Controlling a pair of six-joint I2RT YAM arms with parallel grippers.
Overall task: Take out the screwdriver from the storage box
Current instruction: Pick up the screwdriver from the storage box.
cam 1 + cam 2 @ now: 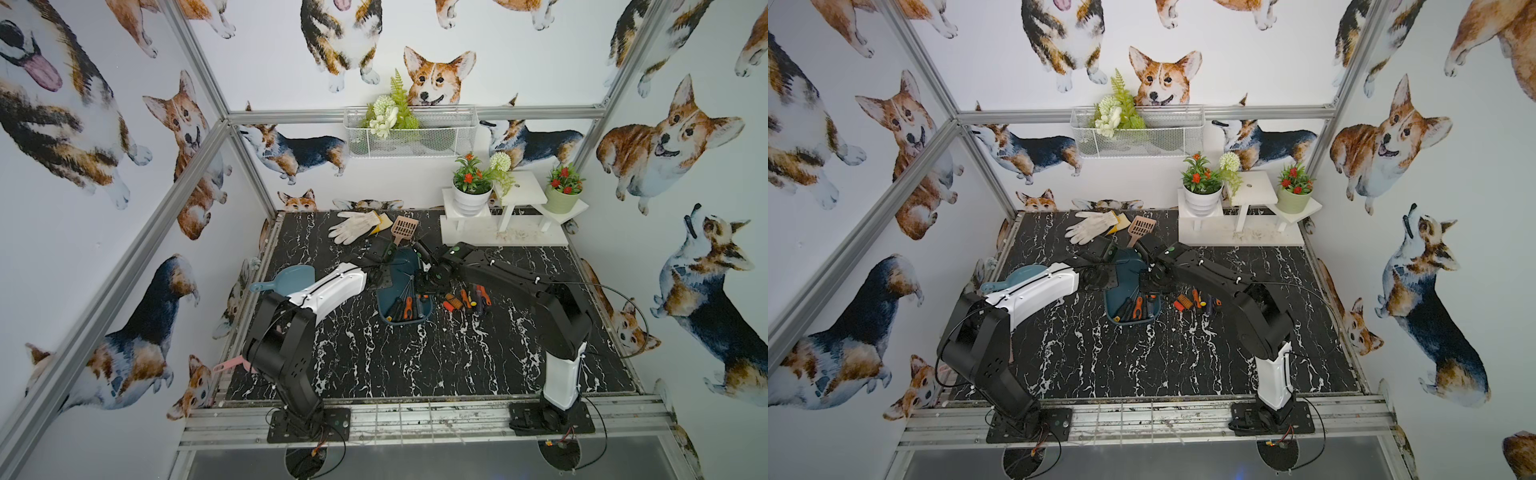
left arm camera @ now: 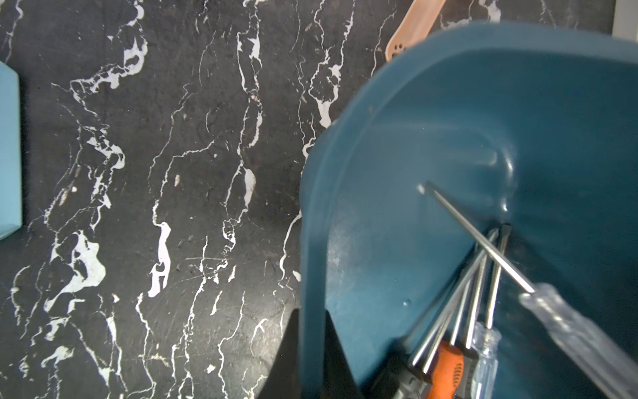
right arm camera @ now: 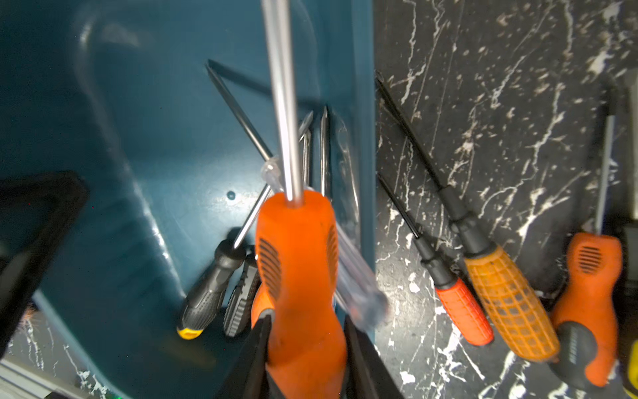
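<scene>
The storage box (image 1: 405, 266) (image 1: 1127, 270) is a dark teal tray at mid-table, and several screwdrivers (image 1: 405, 307) lie at its near end. My left gripper (image 2: 312, 317) is shut on the box's rim (image 2: 312, 241), with one finger on each side of it. My right gripper (image 3: 305, 324) is shut on the handle of an orange-handled screwdriver (image 3: 297, 248). That screwdriver sits above the others, close to the box's right wall (image 3: 362, 138). Its steel shaft (image 3: 281, 86) points away from the wrist. In both top views the arms hide the jaws.
Several more screwdrivers (image 1: 465, 299) (image 3: 497, 276) lie on the black marble table to the right of the box. A light blue scoop (image 1: 291, 278) sits left of it. White gloves (image 1: 353, 224) and a pink slotted scoop (image 1: 403, 228) lie behind. A white stand with flower pots (image 1: 507, 216) fills the back right.
</scene>
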